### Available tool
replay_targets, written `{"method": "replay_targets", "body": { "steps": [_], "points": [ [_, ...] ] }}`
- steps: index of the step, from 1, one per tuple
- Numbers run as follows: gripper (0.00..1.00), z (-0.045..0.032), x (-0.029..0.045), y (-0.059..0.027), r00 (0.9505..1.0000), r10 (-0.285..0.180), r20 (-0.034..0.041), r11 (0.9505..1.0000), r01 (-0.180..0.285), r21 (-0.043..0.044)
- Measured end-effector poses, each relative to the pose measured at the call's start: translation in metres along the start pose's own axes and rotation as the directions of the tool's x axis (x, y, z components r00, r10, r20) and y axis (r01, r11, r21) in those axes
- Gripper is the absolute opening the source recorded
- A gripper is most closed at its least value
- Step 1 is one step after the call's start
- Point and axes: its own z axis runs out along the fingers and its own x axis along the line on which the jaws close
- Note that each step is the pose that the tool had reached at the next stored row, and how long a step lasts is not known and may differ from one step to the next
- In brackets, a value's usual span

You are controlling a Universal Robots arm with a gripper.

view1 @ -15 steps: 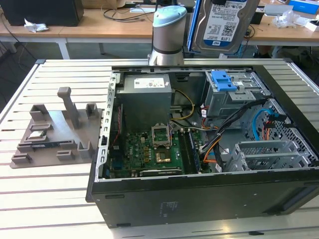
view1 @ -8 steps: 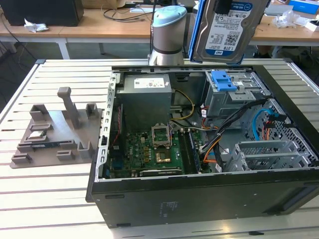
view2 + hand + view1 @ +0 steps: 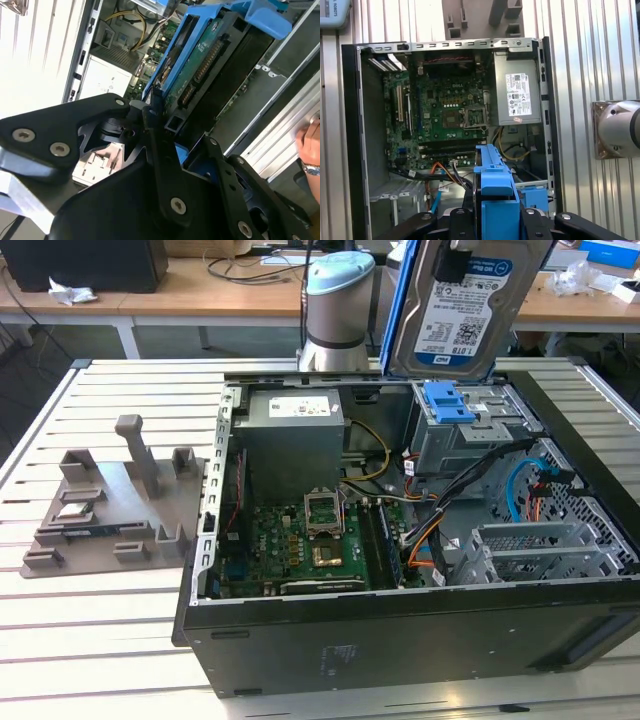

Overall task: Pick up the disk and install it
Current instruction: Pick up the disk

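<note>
Holding the disk [image 3: 465,305] upright at one o'clock in the exterior view, we have it hanging clear above the open computer case [image 3: 400,645], right over the drive cage [image 3: 455,445] in the case's one o'clock corner. The gripper [image 3: 172,131] is clamped on the disk's blue caddy, fingers [image 3: 157,150] pressed against its sides.

To seat it well, we judge the disk needs squaring with the cage rails and easing in slowly. The loose cables [image 3: 425,535] at six o'clock of the cage look like the snag risk.

The exterior view gives us the label face and the clearance over the cage. The second wrist view gives us the connector edge and the grip itself, plus a person's hand [image 3: 310,142] beside the case. The first wrist view lays out the motherboard [image 3: 445,107] and power supply [image 3: 517,92] below the caddy.
</note>
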Motion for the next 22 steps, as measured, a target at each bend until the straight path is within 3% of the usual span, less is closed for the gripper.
{"method": "replay_targets", "body": {
  "steps": [7,16,22],
  "points": [
    [0.37,0.0028,0.0146,-0.0010,1.0000,0.000,0.0000,1.0000,0.000,0.0000],
    [0.37,0.0054,0.0280,-0.0021,1.0000,0.000,-0.0001,1.0000,0.000,0.0000],
    [0.37,0.0064,0.0466,-0.0034,1.0000,0.000,-0.0002,1.0000,0.000,0.0000]
  ]
}}
